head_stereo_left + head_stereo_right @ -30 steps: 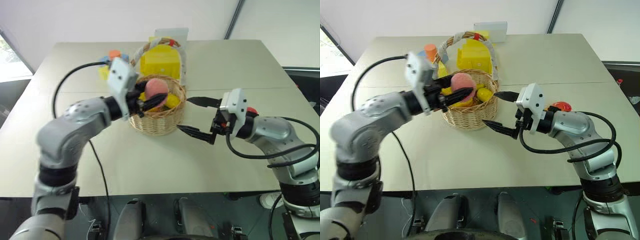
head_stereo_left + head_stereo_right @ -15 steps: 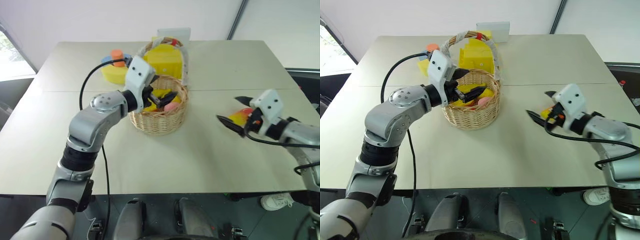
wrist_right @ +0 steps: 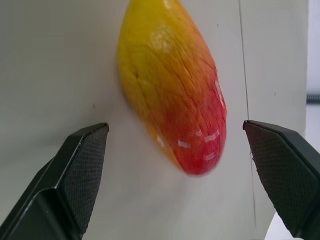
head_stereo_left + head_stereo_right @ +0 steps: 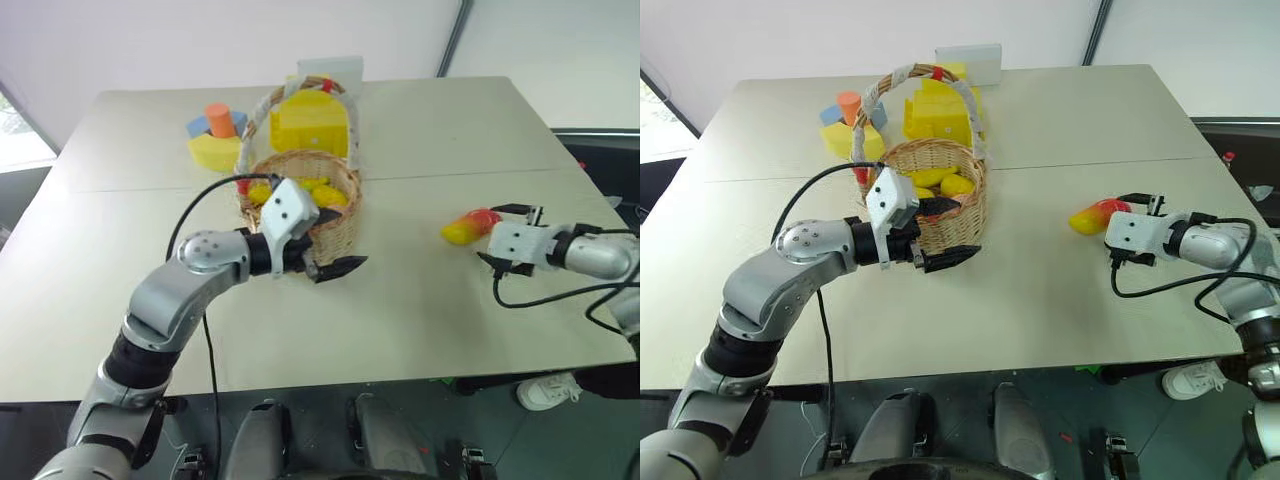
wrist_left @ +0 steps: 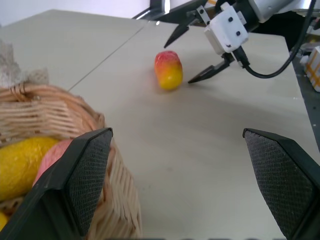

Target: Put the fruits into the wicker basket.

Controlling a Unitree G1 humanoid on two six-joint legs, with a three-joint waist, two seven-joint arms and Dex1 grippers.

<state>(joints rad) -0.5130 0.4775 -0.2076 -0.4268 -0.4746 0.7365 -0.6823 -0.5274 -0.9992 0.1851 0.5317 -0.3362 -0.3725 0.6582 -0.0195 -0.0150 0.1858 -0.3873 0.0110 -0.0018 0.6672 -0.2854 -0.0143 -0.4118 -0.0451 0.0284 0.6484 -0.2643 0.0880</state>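
Observation:
The wicker basket (image 4: 336,226) stands mid-table with its white-wrapped handle (image 4: 879,91) arched above. Inside lie yellow fruits (image 4: 944,182) and the pink peach (image 5: 52,160) beside a lemon (image 5: 19,163). My left gripper (image 4: 945,232) hangs open and empty at the basket's front right wall, one finger (image 5: 90,170) close to the weave. The yellow mango with a red end (image 4: 469,227) lies on the table to the right. My right gripper (image 4: 1116,228) is open just beside it, and in the right wrist view the mango (image 3: 172,95) lies beyond the spread fingers, apart from them.
Behind the basket stand big yellow blocks (image 4: 308,125). An orange cylinder (image 4: 219,118) and a blue block (image 4: 197,127) rest on a yellow block at the back left. A white box (image 4: 338,70) sits at the far edge. The table's right edge runs close to my right arm.
My left gripper let go of the peach into the basket, opened, and drew back to the basket's front. My right arm swung right to the mango, staying open. The camera view shifted.

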